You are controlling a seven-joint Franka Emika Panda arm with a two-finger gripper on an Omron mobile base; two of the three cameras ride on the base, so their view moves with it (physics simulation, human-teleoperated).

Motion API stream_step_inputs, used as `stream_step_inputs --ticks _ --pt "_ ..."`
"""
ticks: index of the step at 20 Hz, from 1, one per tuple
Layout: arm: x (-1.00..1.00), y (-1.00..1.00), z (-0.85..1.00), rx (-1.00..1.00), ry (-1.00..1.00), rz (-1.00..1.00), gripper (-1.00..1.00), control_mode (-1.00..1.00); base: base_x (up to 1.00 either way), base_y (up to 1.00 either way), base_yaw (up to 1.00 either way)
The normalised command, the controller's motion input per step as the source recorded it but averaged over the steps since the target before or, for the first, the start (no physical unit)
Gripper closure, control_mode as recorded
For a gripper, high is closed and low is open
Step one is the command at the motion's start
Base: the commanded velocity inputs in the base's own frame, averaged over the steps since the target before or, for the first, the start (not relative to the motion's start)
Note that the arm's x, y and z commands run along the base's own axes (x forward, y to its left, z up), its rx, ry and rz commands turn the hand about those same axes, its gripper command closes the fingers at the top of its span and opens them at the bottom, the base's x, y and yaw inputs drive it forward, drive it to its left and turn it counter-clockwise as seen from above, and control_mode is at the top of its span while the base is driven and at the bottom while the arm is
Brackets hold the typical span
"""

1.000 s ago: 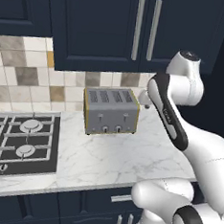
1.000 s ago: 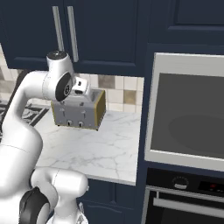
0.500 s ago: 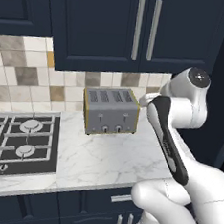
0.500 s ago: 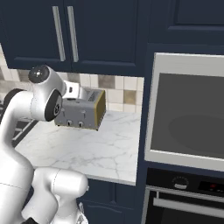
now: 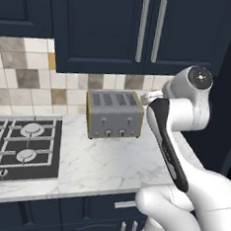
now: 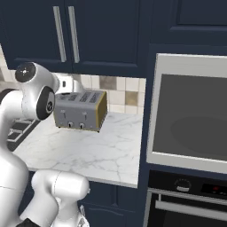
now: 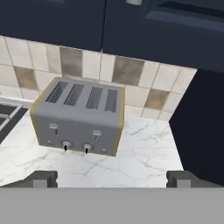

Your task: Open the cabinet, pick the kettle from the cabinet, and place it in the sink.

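Observation:
The cabinet (image 5: 120,28) is the dark navy wall unit above the counter. Both its doors are shut, and two silver bar handles (image 5: 143,30) stand side by side at its middle. From the right base view the cabinet (image 6: 102,31) is at the upper left, and its lower edge (image 7: 65,22) crosses the top of the hand view. The kettle is hidden and the sink is out of view. My gripper (image 7: 113,178) is open with nothing between its fingertips (image 7: 41,178). It hangs over the counter below the cabinet and faces the toaster. My white arm folds up in front of the counter's right end.
A silver four-slot toaster (image 5: 113,115) stands on the white marble counter (image 5: 108,161) against the tiled wall. A gas hob (image 5: 21,144) lies to the left. A built-in oven (image 6: 190,111) in a tall navy unit closes off the right side.
The arm's upper joints have swung over the last second, drawing back toward the base while the forearm folded down. The gripper has stayed open. Toaster and cabinet doors have not moved.

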Motion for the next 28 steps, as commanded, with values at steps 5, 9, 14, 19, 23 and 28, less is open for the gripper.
stream_step_inputs --ticks 5,9,14,19,23,28 --pt "0.0 0.01 0.31 -0.01 0.0 0.0 -1.0 -1.0 0.0 0.0 0.0" --pt "0.0 0.0 0.26 0.13 0.0 0.0 -1.0 -1.0 0.0 0.0 0.0" --pt "0.0 0.0 0.35 0.01 -0.03 0.0 -1.0 -1.0 0.0 0.0 0.0" --pt "0.04 0.0 0.4 -0.05 -0.03 -0.03 -1.0 -1.0 0.0 0.0 0.0" --pt "0.1 0.0 0.35 -0.03 0.0 -0.02 -1.0 -1.0 0.0 0.0 0.0" --pt "0.16 0.0 0.25 0.0 -0.04 -0.01 -1.0 -1.0 0.0 0.0 0.0"
